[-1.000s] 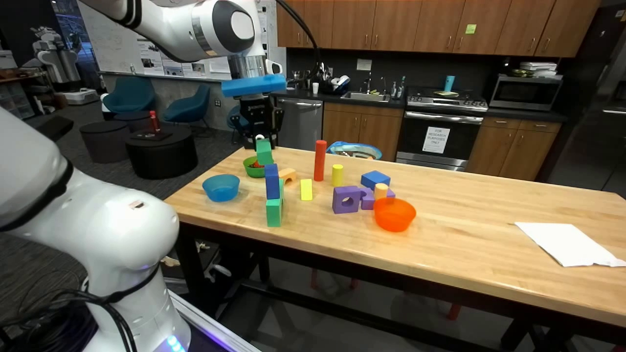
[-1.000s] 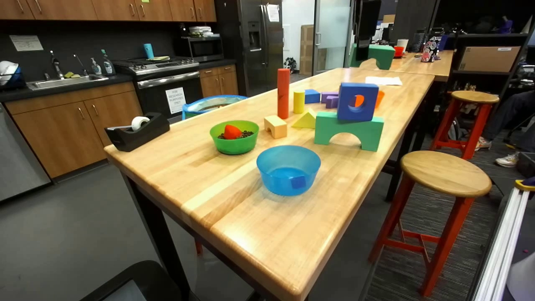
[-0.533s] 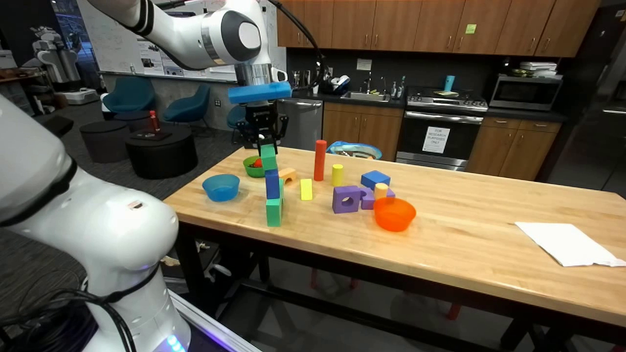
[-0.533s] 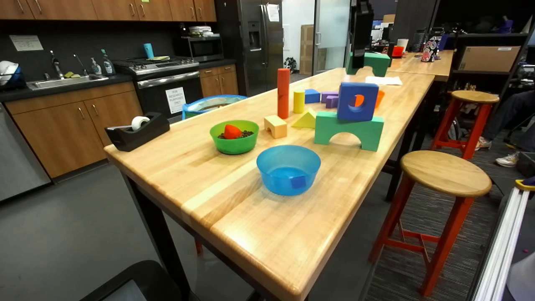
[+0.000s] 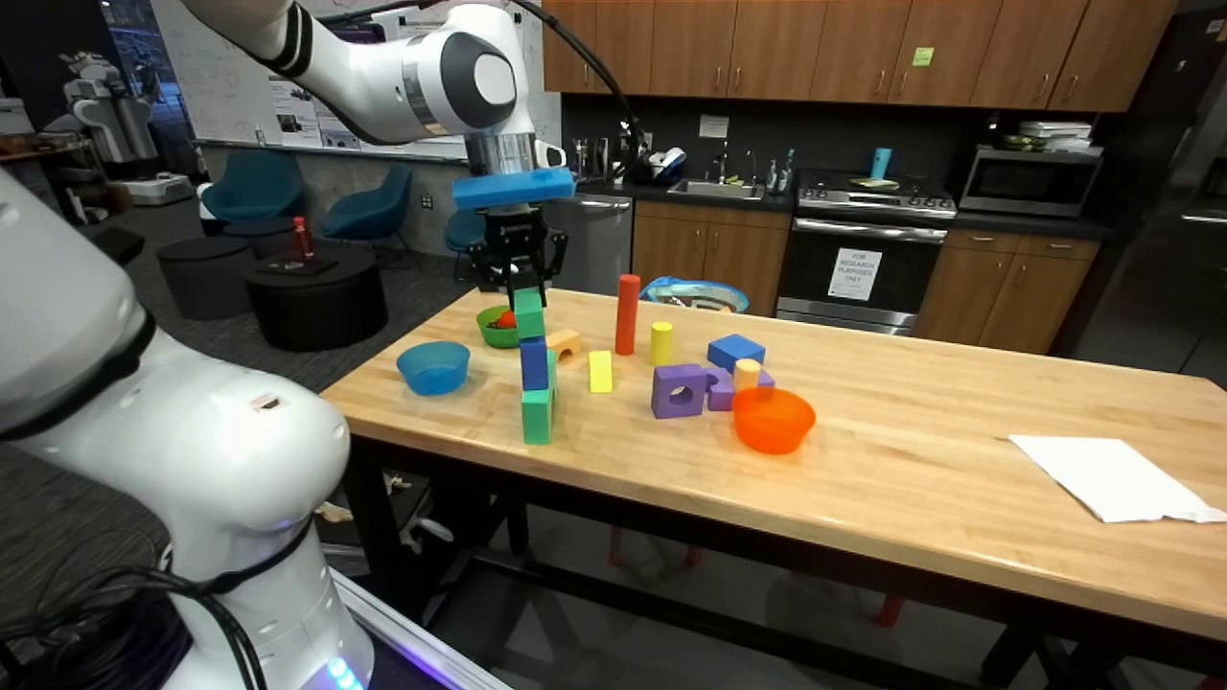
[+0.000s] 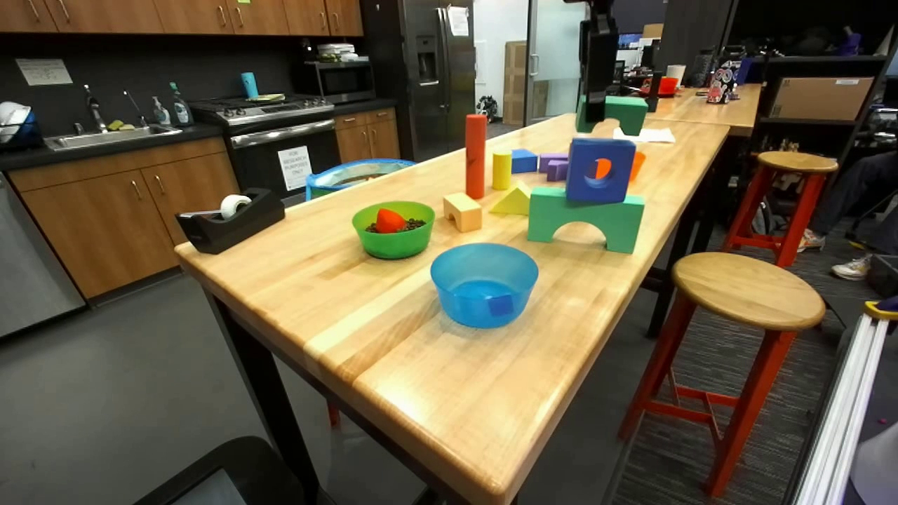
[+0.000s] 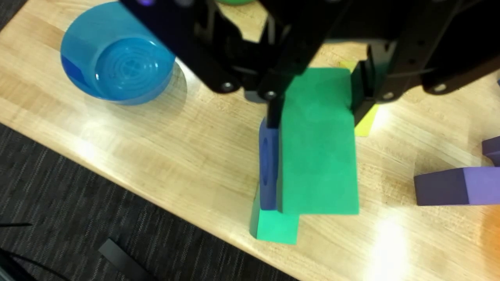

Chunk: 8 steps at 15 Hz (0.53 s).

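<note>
The gripper (image 7: 318, 107) pinches a green arch (image 6: 628, 113), now lower, which seems to bring it nearer the blue block (image 5: 535, 365).

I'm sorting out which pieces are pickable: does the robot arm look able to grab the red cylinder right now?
Probably not: the end effector is closed on a green block and would likely need to let go first. The red cylinder itself stands upright, its top uncovered.
</note>
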### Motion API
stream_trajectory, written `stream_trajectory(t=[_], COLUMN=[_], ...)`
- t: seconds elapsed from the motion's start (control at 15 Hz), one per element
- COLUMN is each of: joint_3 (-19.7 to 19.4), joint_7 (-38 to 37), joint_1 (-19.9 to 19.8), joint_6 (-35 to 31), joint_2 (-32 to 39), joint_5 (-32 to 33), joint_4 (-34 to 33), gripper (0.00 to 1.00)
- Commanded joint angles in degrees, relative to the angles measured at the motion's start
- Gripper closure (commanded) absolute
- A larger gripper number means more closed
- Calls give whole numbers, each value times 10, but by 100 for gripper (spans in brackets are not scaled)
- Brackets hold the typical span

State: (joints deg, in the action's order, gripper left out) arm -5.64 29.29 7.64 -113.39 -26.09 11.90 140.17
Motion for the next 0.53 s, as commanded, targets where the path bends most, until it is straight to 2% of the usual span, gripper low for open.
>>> stream_trajectory(t=[0.0,0.47], joint_3=[5,5], joint_7=[7,8], joint_1=[-10,-9], joint_6=[-3,-2], joint_2=[12,16], joint_5=[-5,-6], joint_4=[-11,-14], gripper=[84,84])
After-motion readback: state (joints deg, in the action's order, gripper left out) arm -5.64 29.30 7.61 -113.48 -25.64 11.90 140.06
